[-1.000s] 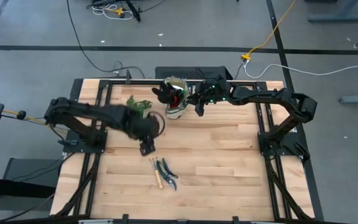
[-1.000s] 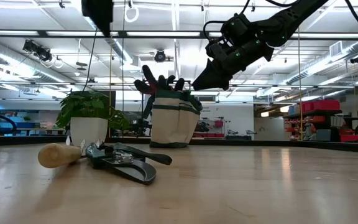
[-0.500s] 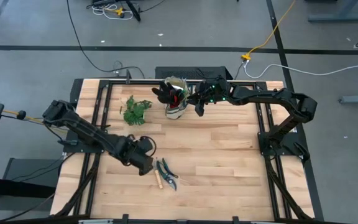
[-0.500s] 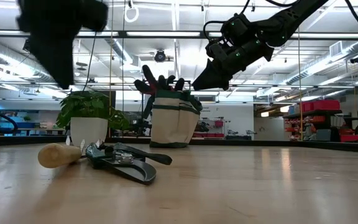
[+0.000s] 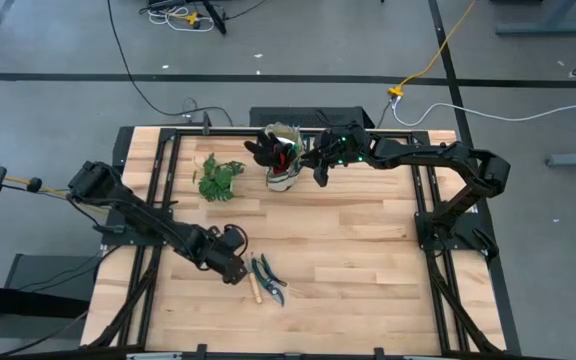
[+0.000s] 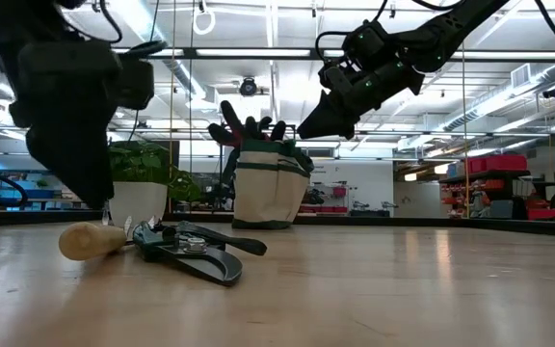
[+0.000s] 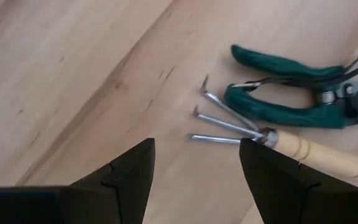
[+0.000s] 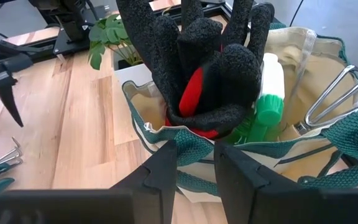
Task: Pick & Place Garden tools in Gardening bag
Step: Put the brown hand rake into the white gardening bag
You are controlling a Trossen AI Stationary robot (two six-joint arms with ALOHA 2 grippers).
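The beige gardening bag (image 5: pixel 283 178) with green trim stands at the table's far middle. It holds the red-and-black glove (image 8: pixel 204 68), a green-and-white bottle (image 8: pixel 266 93) and a metal tool (image 8: pixel 334 93). The wooden-handled mini rake (image 7: pixel 253 130) and green-handled pruning shears (image 7: pixel 284 93) lie side by side on the table's near middle (image 5: pixel 264 280). My left gripper (image 7: pixel 197 162) is open and empty, low over the table just left of the rake's tines. My right gripper (image 8: pixel 196 163) is at the bag's right rim, its fingers close together. My right gripper comes at the bag slanting down from the table's right (image 6: pixel 303 128). Its two fingers are slightly apart at the green-trimmed rim (image 8: pixel 194 151) at the bag's right side. The bag stands upright on the table.
A leafy plant (image 5: pixel 218 178) in a white pot (image 6: pixel 138 204) stands left of the bag. Bare wood lies to the right of the tools and toward the near edge.
My left gripper has gone from beside the plant toward the table's near edge and down, and now hangs low beside the rake and shears. The tools and the bag have not moved.
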